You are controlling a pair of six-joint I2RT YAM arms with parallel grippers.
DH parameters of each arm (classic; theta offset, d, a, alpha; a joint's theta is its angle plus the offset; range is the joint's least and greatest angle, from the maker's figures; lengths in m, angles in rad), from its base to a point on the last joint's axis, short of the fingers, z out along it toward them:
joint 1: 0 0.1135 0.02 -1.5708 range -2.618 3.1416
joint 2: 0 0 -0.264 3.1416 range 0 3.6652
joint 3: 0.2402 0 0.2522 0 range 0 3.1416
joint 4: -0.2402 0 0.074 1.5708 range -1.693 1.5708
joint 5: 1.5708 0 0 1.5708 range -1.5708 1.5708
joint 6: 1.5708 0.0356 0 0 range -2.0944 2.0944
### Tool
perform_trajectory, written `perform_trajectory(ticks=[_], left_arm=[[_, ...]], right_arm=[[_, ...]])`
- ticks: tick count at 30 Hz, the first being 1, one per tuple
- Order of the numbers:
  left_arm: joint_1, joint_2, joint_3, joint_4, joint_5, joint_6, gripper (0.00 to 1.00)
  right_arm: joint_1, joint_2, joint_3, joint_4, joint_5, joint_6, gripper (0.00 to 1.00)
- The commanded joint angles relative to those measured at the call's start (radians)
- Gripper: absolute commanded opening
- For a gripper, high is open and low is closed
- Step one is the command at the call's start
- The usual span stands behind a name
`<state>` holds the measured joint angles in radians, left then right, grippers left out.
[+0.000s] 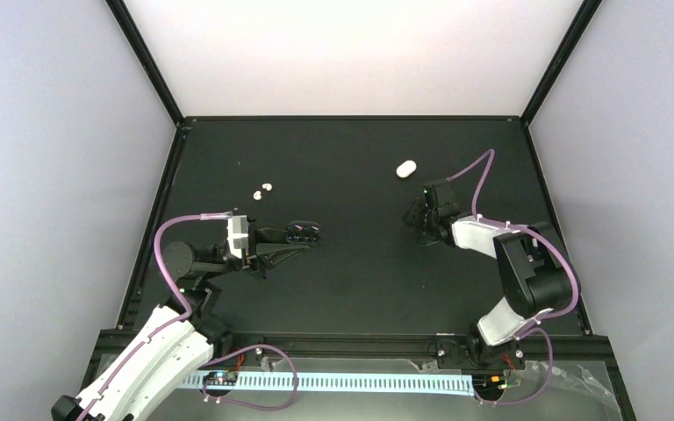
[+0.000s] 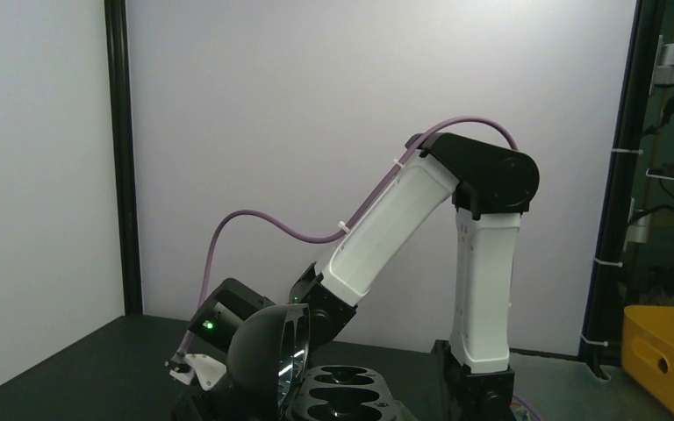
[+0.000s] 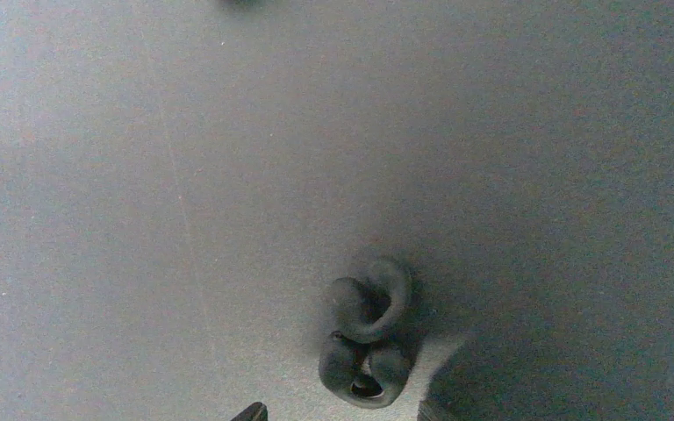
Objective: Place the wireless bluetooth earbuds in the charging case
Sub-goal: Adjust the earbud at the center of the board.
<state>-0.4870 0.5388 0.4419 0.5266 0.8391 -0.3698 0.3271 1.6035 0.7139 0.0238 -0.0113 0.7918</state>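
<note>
The charging case is black and open, held in my left gripper at the table's left middle. In the left wrist view its domed lid stands up beside the base, whose cavities face up and look empty; my own fingers are hidden below that frame. Two tiny white earbuds lie side by side on the mat, beyond the left gripper. My right gripper is open and empty, low over the mat on the right.
A small dark rubbery looped piece lies on the mat just ahead of the right fingertips. A white oval pebble-shaped piece lies beyond the right gripper. Black frame rails edge the mat. A yellow bin stands off the table.
</note>
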Motion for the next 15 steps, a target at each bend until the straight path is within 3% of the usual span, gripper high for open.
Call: perform_trajectory(ticks=[1, 11, 15], left_arm=[[-0.005, 0.008, 0.01, 0.016, 0.009, 0.014, 0.01], [-0.005, 0.026, 0.012, 0.03, 0.013, 0.007, 0.02], [-0.005, 0.022, 0.012, 0.021, 0.014, 0.01, 0.02]], right_arm=[[-0.007, 0.01, 0.022, 0.054, -0.052, 0.021, 0.43], [0.007, 0.04, 0.057, 0.076, -0.194, 0.036, 0.4], [0.009, -0.015, 0.034, 0.054, -0.112, 0.02, 0.39]])
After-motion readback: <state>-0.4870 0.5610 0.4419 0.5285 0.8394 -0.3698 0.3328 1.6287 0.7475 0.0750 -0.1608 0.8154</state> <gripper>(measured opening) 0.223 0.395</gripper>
